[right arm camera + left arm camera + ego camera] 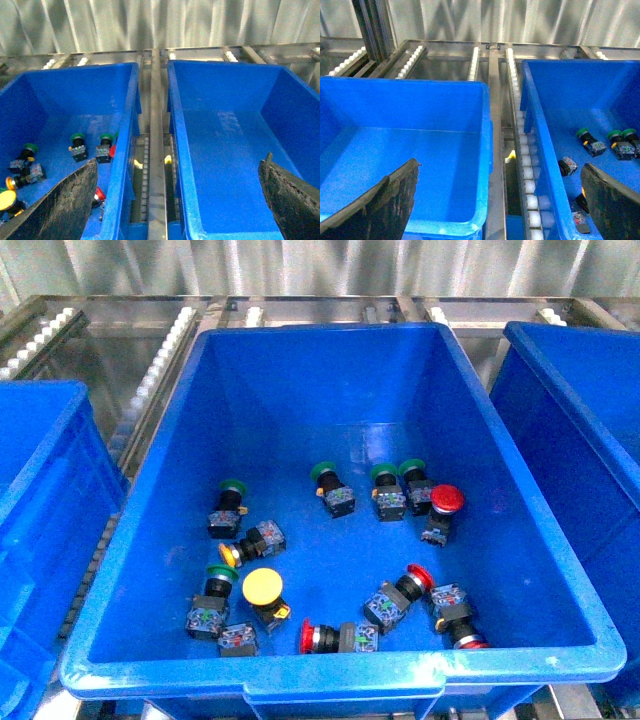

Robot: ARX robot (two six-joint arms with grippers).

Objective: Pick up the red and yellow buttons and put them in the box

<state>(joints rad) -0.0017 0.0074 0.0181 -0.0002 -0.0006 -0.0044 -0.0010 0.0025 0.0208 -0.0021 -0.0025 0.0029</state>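
Observation:
The box (330, 668), a deep blue crate showing two rims at its near edge, stands in the middle. On its floor lie red buttons (445, 498) (420, 573) (306, 637), a big yellow button (264, 586), a small yellow one (228, 556) and several green-capped switches (323, 473). Neither gripper shows in the front view. My left gripper (495, 210) is open above the gap beside the box's left wall (535, 115). My right gripper (175, 205) is open above the gap by the box's right wall (125, 125). A yellow cap (7, 200) and a red cap (100, 194) show there.
An empty blue crate (40, 460) (420, 100) stands left of the box and another (580, 400) (225, 130) right of it. White roller tracks (165, 350) and a metal rail (155, 150) run between them. A corrugated metal wall closes the back.

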